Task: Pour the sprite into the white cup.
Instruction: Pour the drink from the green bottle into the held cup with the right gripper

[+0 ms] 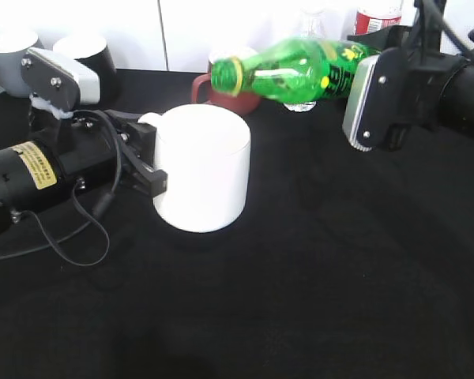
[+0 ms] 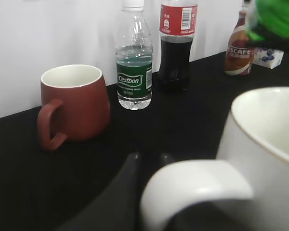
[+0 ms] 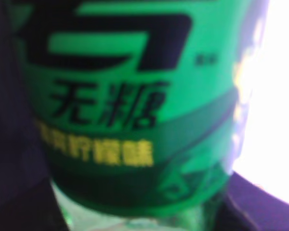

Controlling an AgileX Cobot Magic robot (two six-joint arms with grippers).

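The white cup is held above the table's middle; its rim and handle fill the lower right of the left wrist view. My left gripper is shut on the cup's handle. My right gripper is shut on the sprite bottle, which lies nearly level in the air, its uncapped mouth pointing left, above and just behind the cup's rim. The bottle's green label fills the right wrist view, with the fingers at the bottom corners. A green blur of the bottle shows at the top right of the left wrist view.
A brick-red mug stands behind the cup, also partly seen in the exterior view. A small water bottle, a cola bottle and a brown bottle line the back edge. A grey mug and a black mug stand at the back left.
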